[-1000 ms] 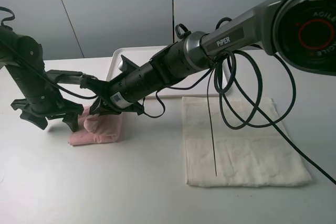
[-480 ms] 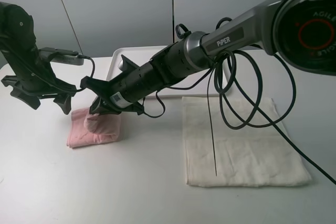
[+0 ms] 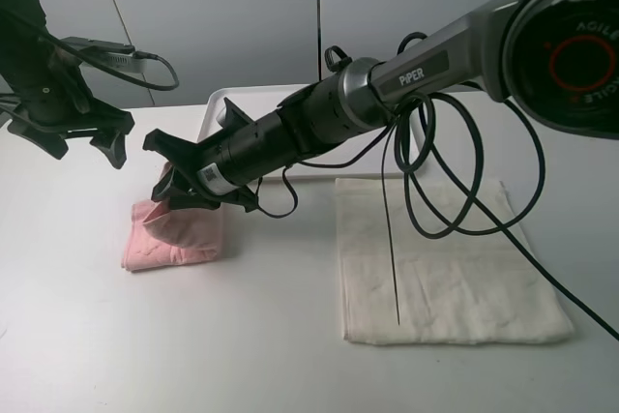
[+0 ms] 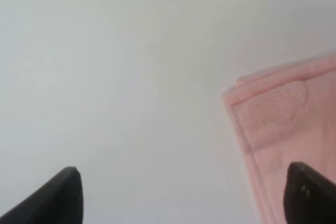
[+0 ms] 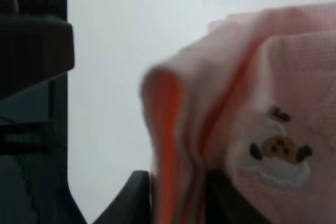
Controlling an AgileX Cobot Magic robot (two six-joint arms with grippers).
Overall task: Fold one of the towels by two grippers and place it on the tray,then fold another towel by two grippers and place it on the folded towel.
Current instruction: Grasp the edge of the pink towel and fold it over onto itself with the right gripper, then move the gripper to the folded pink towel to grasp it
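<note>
Your right gripper (image 3: 166,187) is opening around a raised fold of the pink towel (image 3: 184,239), left of centre; your left gripper (image 3: 85,147) hangs upper left, fingers wide apart.

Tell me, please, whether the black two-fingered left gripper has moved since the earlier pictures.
Yes. The left gripper has lifted upward, away from the pale pink terry towel.

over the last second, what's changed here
The left hand rose and pulled back to the left, away from the pink towel, with its jaws wide open. The right hand shifted slightly up and left with a fold of that towel between its fingers, lifting that edge. The cream towel and the tray stayed put.
</note>
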